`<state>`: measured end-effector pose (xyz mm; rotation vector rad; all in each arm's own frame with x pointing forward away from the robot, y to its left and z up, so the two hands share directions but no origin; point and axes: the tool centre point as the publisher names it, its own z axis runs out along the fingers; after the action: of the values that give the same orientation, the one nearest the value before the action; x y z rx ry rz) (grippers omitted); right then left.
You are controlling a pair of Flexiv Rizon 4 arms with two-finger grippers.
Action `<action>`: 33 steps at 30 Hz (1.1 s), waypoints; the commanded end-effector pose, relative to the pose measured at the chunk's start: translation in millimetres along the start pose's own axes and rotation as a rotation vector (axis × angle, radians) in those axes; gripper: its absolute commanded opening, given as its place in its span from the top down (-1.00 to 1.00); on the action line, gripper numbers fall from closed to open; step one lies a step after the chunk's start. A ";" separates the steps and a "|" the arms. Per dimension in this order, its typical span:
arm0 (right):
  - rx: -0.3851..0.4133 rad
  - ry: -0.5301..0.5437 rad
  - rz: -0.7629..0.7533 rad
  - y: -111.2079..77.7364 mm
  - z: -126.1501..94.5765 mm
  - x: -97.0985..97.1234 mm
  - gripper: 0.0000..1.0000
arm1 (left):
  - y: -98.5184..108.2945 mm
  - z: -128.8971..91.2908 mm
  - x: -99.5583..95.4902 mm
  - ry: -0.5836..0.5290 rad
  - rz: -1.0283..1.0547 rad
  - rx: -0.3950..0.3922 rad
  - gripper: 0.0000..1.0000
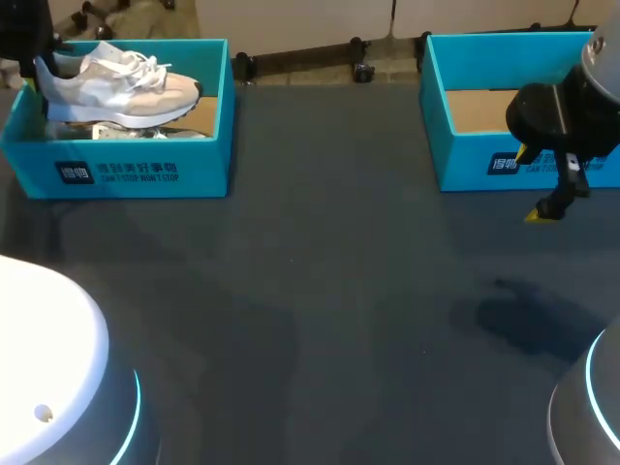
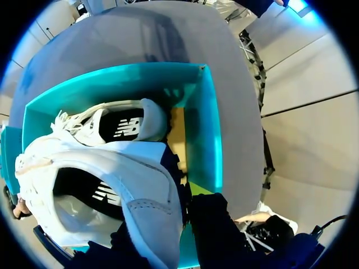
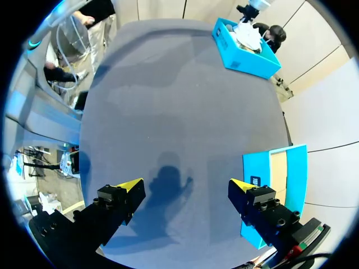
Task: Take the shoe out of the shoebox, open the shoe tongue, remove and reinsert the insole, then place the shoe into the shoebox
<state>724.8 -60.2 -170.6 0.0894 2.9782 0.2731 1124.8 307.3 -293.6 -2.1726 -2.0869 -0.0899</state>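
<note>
A white and grey shoe hangs just above the left blue shoebox, toe pointing right. My left gripper is shut on its heel. In the left wrist view the held shoe fills the space ahead of my left gripper, one of whose yellow tips shows beside the heel. A second shoe lies in the box beneath it. My right gripper hovers open over the table in front of the right box. In its own view the right gripper has nothing between its fingers.
A second blue box with a bare cardboard floor stands at the back right, close beside my right gripper; it shows in the right wrist view as well. Dark table stretches between the two boxes and toward the front.
</note>
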 end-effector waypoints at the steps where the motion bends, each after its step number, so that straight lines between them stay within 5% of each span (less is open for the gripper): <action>1: 0.004 0.002 0.001 1.2 1.4 -1.4 -1.00 | -2.6 -10.0 2.5 -0.015 0.002 -0.012 1.00; 11: 0.004 0.002 0.001 1.2 1.4 -1.4 -1.00 | -1.1 -35.2 5.7 -0.038 -0.014 -0.070 1.00; 33: 0.004 0.002 0.001 1.2 1.4 -1.4 -1.00 | 39.5 -10.2 -23.2 -0.057 -0.066 -0.148 1.00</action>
<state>724.8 -60.1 -170.6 0.0893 2.9782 0.2731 1161.9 280.6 -284.2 -2.2058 -2.2421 -0.2108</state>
